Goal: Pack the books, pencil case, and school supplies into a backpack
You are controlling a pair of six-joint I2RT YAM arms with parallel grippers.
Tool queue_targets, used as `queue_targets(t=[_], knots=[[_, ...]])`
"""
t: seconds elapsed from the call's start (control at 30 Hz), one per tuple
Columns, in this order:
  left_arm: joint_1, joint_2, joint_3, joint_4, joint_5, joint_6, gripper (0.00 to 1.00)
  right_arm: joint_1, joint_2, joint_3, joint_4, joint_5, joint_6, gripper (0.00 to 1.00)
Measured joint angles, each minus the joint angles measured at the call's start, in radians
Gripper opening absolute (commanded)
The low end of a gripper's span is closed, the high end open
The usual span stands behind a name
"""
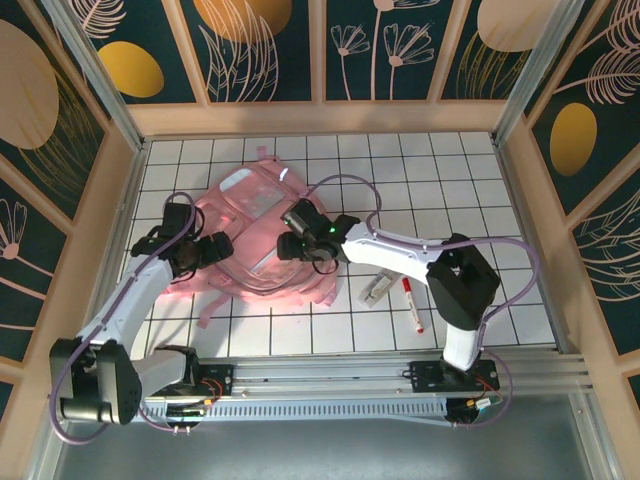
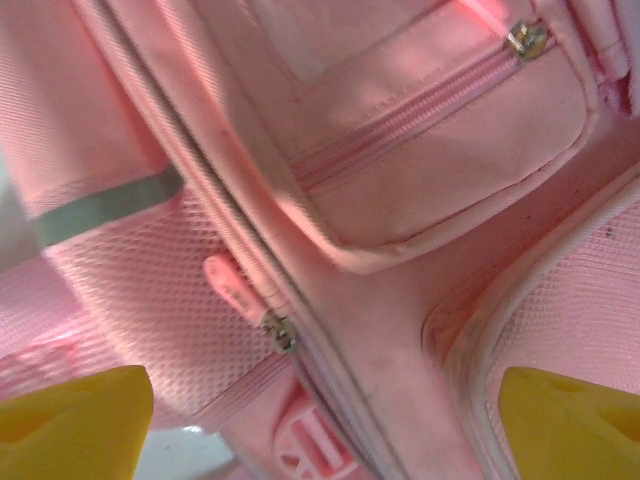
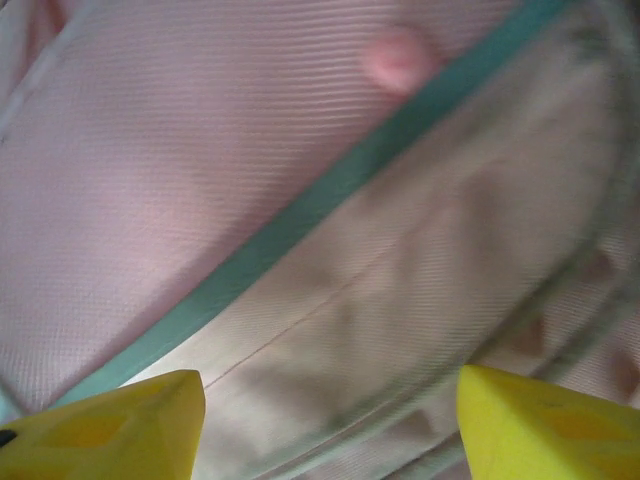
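Backpack (image 1: 262,215), the big pink thing, lies flat on the white gridded desk (image 1: 450,180), left of centre, and both hands are right on top of it. Left hand (image 1: 205,252) hangs over the bag's left side, near its edge. From its wrist cam the yellow fingers (image 2: 70,420) stand wide apart with nothing pinched between them, just fabric underneath. There's a long zip (image 2: 225,210) running diagonally, a pink zip pull (image 2: 232,285) lying near the left finger, and a zipped front pocket (image 2: 440,130) further up.

Right hand (image 1: 298,243) is over the bag's middle-right, down close. Its fingers (image 3: 550,425) are spread apart too. The fabric between them looks blurry, with a teal strip (image 3: 330,200) crossing it on the slant, and I can't tell if the tips actually touch the cloth.

Off to the right of the bag, clear of both hands, the white marker (image 1: 411,305) with the red cap lies on the desk. Next to it is a small pale item (image 1: 372,290) I can't make out.
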State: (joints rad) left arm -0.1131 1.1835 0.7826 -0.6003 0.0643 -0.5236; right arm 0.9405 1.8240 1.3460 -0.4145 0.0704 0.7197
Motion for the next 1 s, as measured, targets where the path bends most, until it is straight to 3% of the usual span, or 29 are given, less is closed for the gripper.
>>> queue_targets(t=[0.03, 0.07, 0.17, 0.33, 0.4, 0.57, 0.67, 0.77, 0.9, 0.97, 1.0], knots=[[0.0, 0.025, -0.013, 0.024, 0.03, 0.003, 0.88, -0.02, 0.0, -0.01, 0.015, -0.006, 0.035, 0.62], [0.0, 0.046, -0.029, 0.046, 0.065, 0.011, 0.99, -0.037, 0.0, -0.023, 0.031, -0.011, 0.066, 0.61], [0.001, 0.095, -0.087, 0.109, 0.199, 0.024, 0.99, -0.078, 0.0, -0.051, 0.063, -0.024, 0.143, 0.56], [0.008, 0.072, -0.126, 0.148, 0.304, 0.033, 0.95, -0.1, 0.001, -0.078, 0.163, -0.065, 0.215, 0.11], [0.007, 0.044, -0.149, 0.161, 0.346, 0.039, 0.92, -0.117, 0.001, -0.113, 0.219, -0.089, 0.225, 0.02], [-0.079, -0.022, -0.198, 0.185, 0.467, 0.04, 0.9, -0.211, 0.002, -0.126, 0.282, -0.169, 0.178, 0.0], [-0.159, -0.057, -0.192, 0.168, 0.513, 0.052, 0.87, -0.278, 0.017, -0.107, 0.315, -0.233, 0.103, 0.0], [-0.183, -0.083, -0.138, 0.105, 0.529, 0.098, 0.82, -0.353, 0.045, -0.095, 0.373, -0.314, 0.031, 0.0], [-0.183, -0.109, -0.028, 0.076, 0.526, 0.14, 0.87, -0.454, 0.108, -0.045, 0.393, -0.42, -0.074, 0.0], [-0.183, -0.118, 0.016, 0.089, 0.505, 0.168, 0.98, -0.494, 0.138, -0.003, 0.379, -0.463, -0.125, 0.0], [-0.183, -0.117, 0.042, 0.092, 0.481, 0.192, 0.99, -0.514, 0.15, 0.021, 0.37, -0.485, -0.148, 0.0]])
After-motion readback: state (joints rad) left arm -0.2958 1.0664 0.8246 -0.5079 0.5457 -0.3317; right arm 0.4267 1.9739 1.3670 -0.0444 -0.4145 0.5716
